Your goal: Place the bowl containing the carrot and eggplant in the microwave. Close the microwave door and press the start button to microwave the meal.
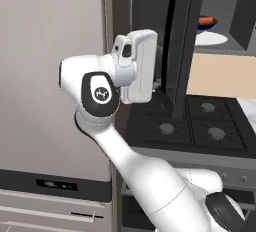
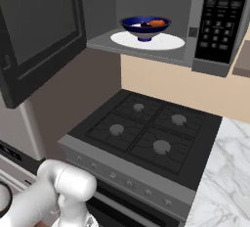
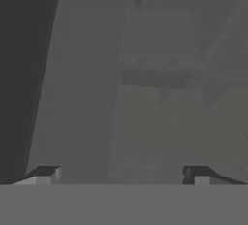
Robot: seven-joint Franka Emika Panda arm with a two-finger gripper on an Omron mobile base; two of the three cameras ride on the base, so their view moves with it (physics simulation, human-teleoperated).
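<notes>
We see the bowl (image 2: 145, 27) with carrot (image 2: 156, 23) and eggplant (image 2: 145, 25) already on the microwave's (image 2: 215, 25) turntable. Our end effector (image 3: 123, 175), fingers spread and empty, faces the open door (image 2: 36, 35); next we judge it must push the door shut.

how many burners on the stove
4 burners on the stove: back left, back right, front left, front right. None seem hidden in the right base view.
</notes>
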